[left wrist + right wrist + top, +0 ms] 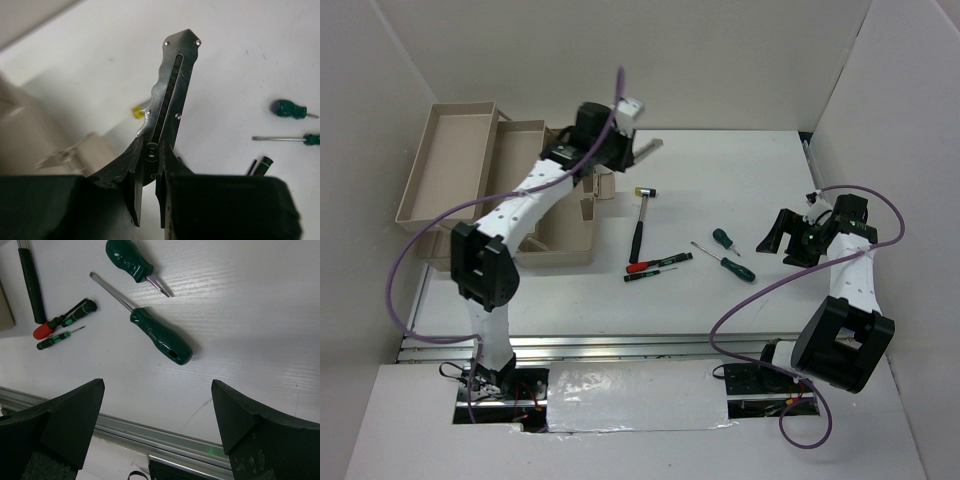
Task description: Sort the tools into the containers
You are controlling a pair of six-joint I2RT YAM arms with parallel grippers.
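Note:
My left gripper (625,148) is shut on the silver utility knife and holds it in the air just right of the beige toolbox (555,240); the knife's handle sticks out past my fingers (131,175). The black-handled mallet (639,222), a red-and-black screwdriver (655,265), a small green-and-black one (642,275) and two green-handled screwdrivers (726,239) (736,269) lie on the table. My right gripper (790,238) is open and empty, right of the green screwdrivers (161,336).
The toolbox's shallow tray (445,160) folds out to the far left, with a second tray (525,145) beside it. White walls enclose the table. An aluminium rail (640,345) runs along the near edge.

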